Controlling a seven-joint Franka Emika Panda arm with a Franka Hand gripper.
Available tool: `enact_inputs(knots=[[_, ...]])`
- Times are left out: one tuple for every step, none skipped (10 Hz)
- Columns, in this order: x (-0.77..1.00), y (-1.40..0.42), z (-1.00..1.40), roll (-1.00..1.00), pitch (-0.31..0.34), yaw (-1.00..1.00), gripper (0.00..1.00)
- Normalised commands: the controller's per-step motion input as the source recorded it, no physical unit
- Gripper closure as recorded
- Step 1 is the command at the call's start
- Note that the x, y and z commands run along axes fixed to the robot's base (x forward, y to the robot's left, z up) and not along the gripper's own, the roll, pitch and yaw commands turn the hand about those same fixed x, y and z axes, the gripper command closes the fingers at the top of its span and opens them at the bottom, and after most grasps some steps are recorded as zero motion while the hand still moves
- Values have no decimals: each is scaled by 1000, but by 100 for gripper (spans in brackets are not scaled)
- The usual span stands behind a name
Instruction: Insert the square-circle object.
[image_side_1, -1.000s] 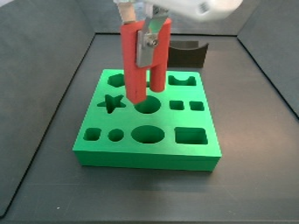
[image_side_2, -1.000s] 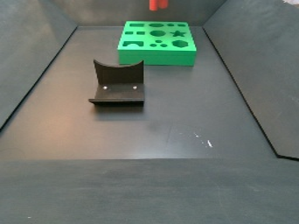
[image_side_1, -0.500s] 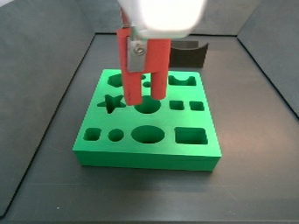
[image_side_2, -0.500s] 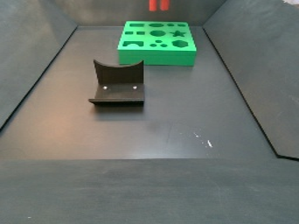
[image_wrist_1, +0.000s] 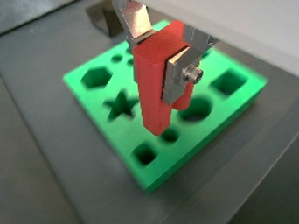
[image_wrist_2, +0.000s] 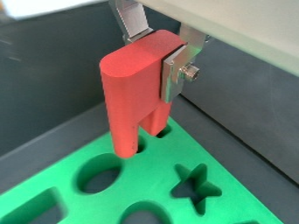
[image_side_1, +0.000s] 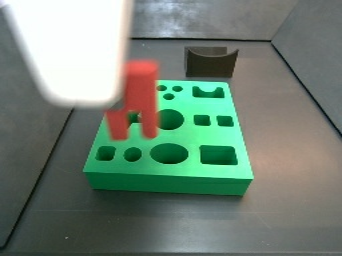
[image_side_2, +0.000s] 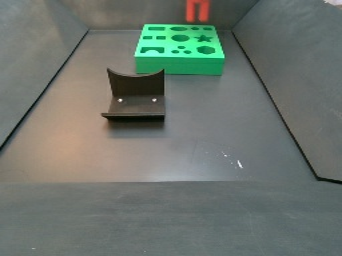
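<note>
The square-circle object (image_wrist_1: 155, 96) is a tall bright red peg, held upright in my gripper (image_wrist_1: 163, 54), whose silver fingers (image_wrist_1: 184, 72) are shut on its upper part. It hangs over the green hole block (image_wrist_1: 87, 98). In a wrist view the peg (image_wrist_2: 131, 96) has its lower ends at holes in the block (image_wrist_2: 140, 181); how deep they sit I cannot tell. The gripper (image_wrist_2: 156, 54) shows there too. In a side view the peg (image_side_1: 138, 98) stands over the block's (image_side_1: 167, 178) left half, with the arm's blurred white body above it. It also shows in a side view (image_side_2: 198, 10).
The dark fixture (image_side_2: 134, 96) stands on the black floor in front of the green block (image_side_2: 181, 62); it shows behind the block in a side view (image_side_1: 211, 60). The block has star, round, square and other holes. Dark walls surround the floor.
The gripper has carried the peg left across the block and lower, still shut on it. The arm's white body now covers the upper left of that side view.
</note>
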Motion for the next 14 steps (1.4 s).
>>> enact_inputs(knots=[[-229, 0, -77, -34, -97, 51, 100], [51, 0, 0, 30, 4, -54, 100], [171, -151, -149, 89, 10, -646, 100], [86, -6, -174, 140, 36, -629, 100], [0, 0, -194, 77, 9, -211, 100], [-14, 0, -274, 33, 0, -29, 100], [-66, -29, -371, 16, 0, -177, 100], [-29, 0, -189, 0, 0, 0, 100], [0, 0, -157, -40, 0, 57, 100], [0, 0, -120, -226, 0, 63, 100], [0, 0, -49, -371, 0, 49, 100], [-29, 9, 0, -440, 0, 29, 100], [-34, 0, -60, -334, -14, 0, 100], [-83, 0, -26, -227, -10, 0, 100]])
